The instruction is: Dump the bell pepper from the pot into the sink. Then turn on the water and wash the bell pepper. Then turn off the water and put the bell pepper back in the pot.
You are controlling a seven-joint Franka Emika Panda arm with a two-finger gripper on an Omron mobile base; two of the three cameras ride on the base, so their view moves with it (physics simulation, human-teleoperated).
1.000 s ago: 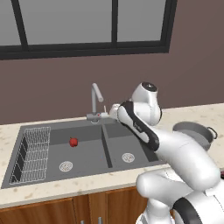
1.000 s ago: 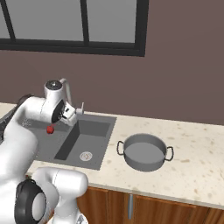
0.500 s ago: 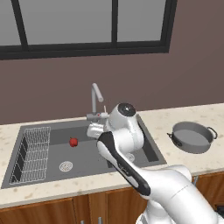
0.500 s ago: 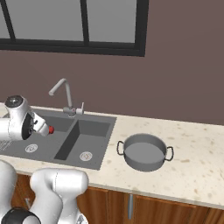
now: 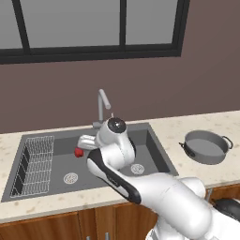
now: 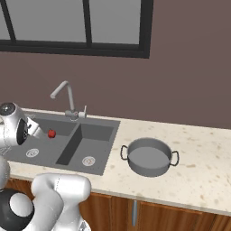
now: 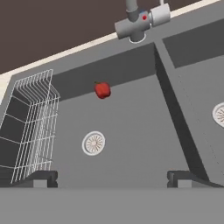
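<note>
Speckled beige counter [image 6: 198,167] runs under a dark window wall, with a 2-basin sink [image 5: 154,140] sunk into it. Nearest in the hand view, along the bottom of the frame, the gripper [image 7: 109,179] has its 2 dark fingertips [image 7: 41,178] spread as wide as they go, with nothing between them, hanging above the left basin. Just beyond them, left of centre, lies a round silver drain [image 7: 93,143], and a wire rack [image 7: 30,127] fills the left edge of that basin. Farther up, a little left of centre, the pepper [image 7: 102,90] sits on the basin floor close to the back wall, well apart from the rack and drain. At the top of the frame stands the faucet base [image 7: 138,24] on the back rim. In the right base view the empty pot [image 6: 149,156] waits on the counter to the right of the sink, so the step in hand is judged to be picking the pepper up, assuming the washing is done; no water is seen running. To do it well, I would bring the hand forward until the pepper is centred between the fingertips, lower almost to the floor, keep clear of the back wall, and close gently on its widest part, since a round, smooth thing may roll or squirt out.
</note>
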